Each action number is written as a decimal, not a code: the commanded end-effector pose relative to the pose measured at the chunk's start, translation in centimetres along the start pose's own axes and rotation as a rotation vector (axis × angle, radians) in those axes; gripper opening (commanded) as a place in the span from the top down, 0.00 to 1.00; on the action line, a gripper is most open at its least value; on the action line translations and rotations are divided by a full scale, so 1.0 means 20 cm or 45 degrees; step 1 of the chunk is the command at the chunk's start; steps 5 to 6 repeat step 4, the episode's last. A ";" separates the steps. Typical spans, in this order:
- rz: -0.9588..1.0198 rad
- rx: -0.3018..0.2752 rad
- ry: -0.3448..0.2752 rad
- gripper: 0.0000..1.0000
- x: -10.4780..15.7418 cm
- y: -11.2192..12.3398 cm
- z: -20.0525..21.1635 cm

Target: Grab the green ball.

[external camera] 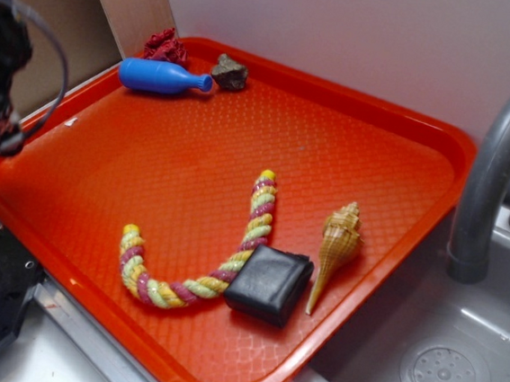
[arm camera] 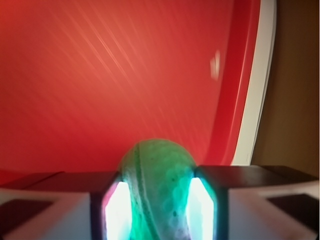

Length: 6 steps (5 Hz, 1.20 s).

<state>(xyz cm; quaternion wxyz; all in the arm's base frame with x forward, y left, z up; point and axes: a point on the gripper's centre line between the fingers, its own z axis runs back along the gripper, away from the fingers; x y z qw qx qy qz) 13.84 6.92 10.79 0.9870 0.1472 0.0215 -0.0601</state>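
The green ball (arm camera: 157, 175), pale mint with a dimpled surface, sits between both fingers of my gripper (arm camera: 156, 207) in the wrist view, and the jaws are shut on it. Beneath it lies the bare red tray floor (arm camera: 110, 80), and it looks held above that floor. In the exterior view the black arm (external camera: 1, 58) shows, at the far left edge over the tray's left rim. A sliver of the ball and a fingertip also show in that view.
On the red tray (external camera: 441, 137) lie a blue bottle (external camera: 158, 76), a dark rock (external camera: 230, 72), a red cloth lump (external camera: 165, 47), a braided rope (external camera: 231, 256), a black pouch (external camera: 268, 284) and a seashell (external camera: 335, 246). A grey faucet (external camera: 496, 169) and sink (external camera: 445, 376) stand at the right.
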 end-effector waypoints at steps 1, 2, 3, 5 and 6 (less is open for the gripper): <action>0.092 -0.065 -0.137 1.00 0.14 -0.04 0.38; 0.194 -0.159 -0.164 1.00 0.20 -0.09 0.61; 0.276 -0.270 -0.168 1.00 0.23 -0.04 0.72; 0.304 -0.166 -0.202 1.00 0.27 -0.02 0.63; 0.304 -0.166 -0.202 1.00 0.27 -0.02 0.63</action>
